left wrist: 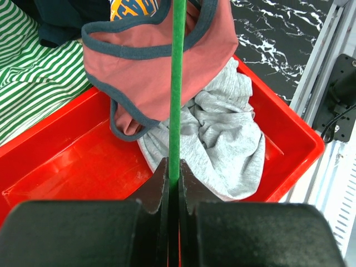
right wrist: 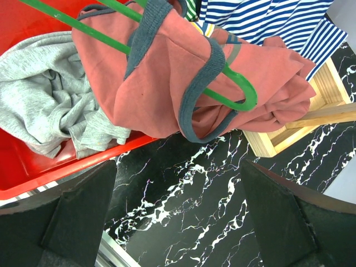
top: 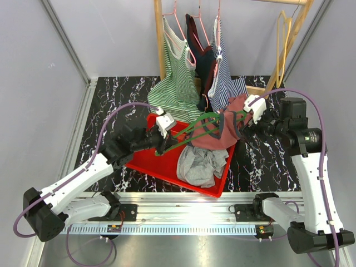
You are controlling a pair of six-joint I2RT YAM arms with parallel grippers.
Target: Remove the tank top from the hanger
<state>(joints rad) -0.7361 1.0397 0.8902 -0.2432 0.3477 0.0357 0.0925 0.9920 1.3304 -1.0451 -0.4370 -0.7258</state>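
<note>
A salmon-pink tank top (top: 229, 118) with dark blue-grey trim hangs bunched on a green hanger (top: 194, 129) over the right end of the red tray. My left gripper (left wrist: 173, 172) is shut on one green hanger (left wrist: 177, 83) bar, which runs straight up from the jaws into the tank top (left wrist: 161, 67). My right gripper (right wrist: 178, 167) stands wide open above the black marble table, just below the tank top (right wrist: 161, 83). The hanger's curved end (right wrist: 242, 99) pokes out through a trimmed opening. Nothing is between the right fingers (right wrist: 83, 214).
A crumpled grey garment (top: 199, 164) lies in the red tray (top: 150, 164). Behind it a wooden rack (top: 159, 39) carries a green-striped top (top: 178, 78), a dark top and a blue-striped top (top: 222, 75), plus bare hangers (top: 285, 39). The rack's wooden base (right wrist: 289, 133) lies behind my right gripper.
</note>
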